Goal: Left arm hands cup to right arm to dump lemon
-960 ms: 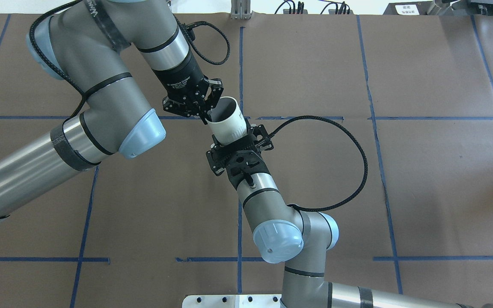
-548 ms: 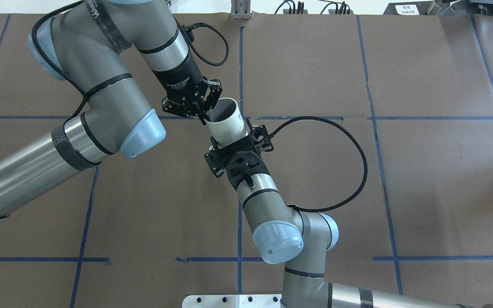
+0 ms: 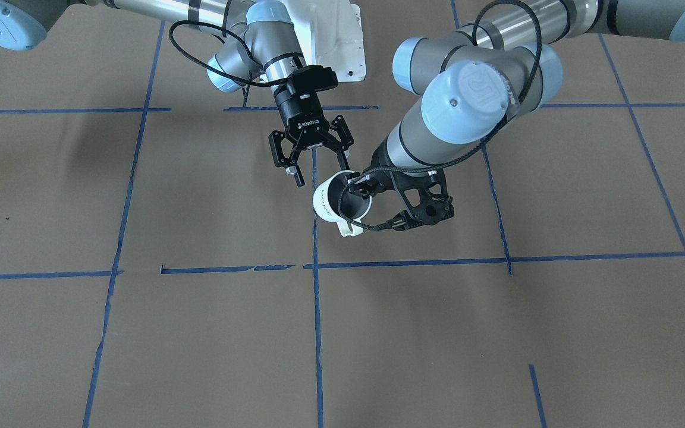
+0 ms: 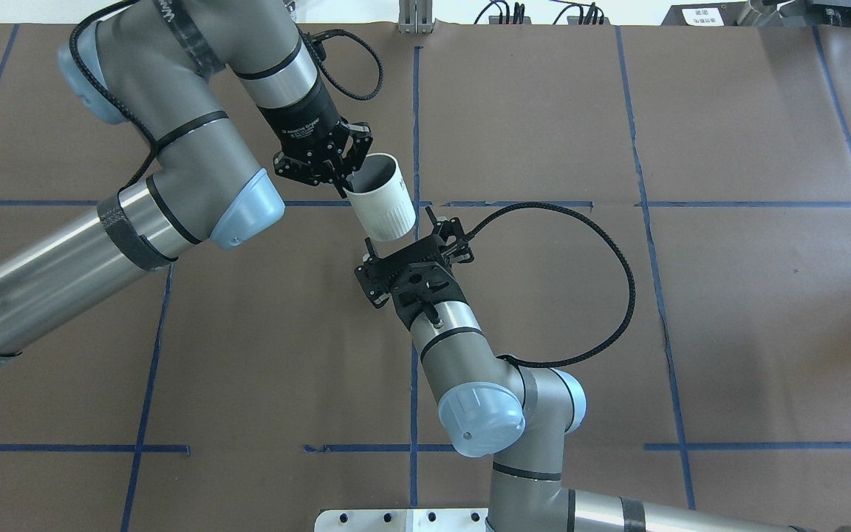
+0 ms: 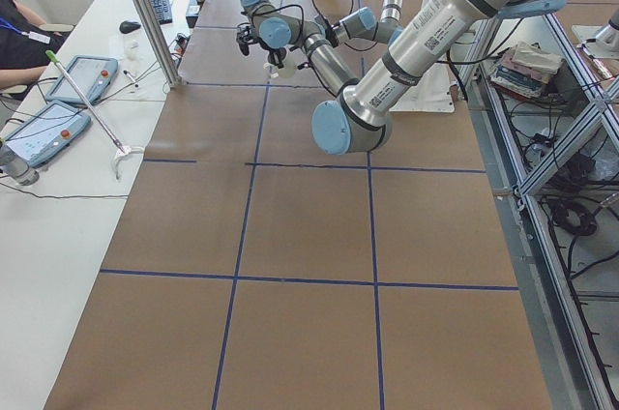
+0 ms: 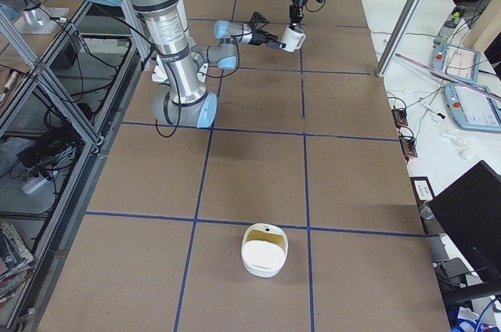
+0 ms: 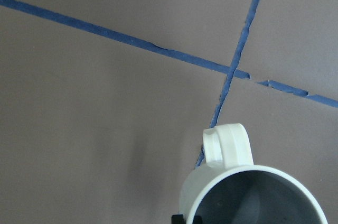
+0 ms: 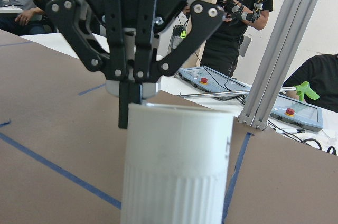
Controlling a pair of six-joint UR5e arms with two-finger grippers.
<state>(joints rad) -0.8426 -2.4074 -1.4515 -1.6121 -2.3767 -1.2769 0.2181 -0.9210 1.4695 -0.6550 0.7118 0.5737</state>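
Note:
The white cup (image 4: 381, 203) hangs tilted above the table, its squarish handle (image 7: 227, 150) showing in the left wrist view. My left gripper (image 4: 344, 185) is shut on its rim, one finger inside and one outside (image 8: 132, 102). My right gripper (image 3: 321, 172) is open and empty, with its fingers spread just short of the cup's base. It also shows in the overhead view (image 4: 405, 238). The cup's inside (image 3: 351, 202) looks grey. No lemon shows in any view.
Brown paper with blue tape lines covers the table (image 4: 691, 310). A white bowl-like container (image 6: 264, 250) sits far along the table on my right. An aluminium post (image 6: 407, 15) and the operators' side table with tablets (image 6: 462, 105) lie beyond the far edge.
My left gripper has carried the cup up and to the left in the overhead view, out from between the right gripper's open fingers. The right arm has hardly moved.

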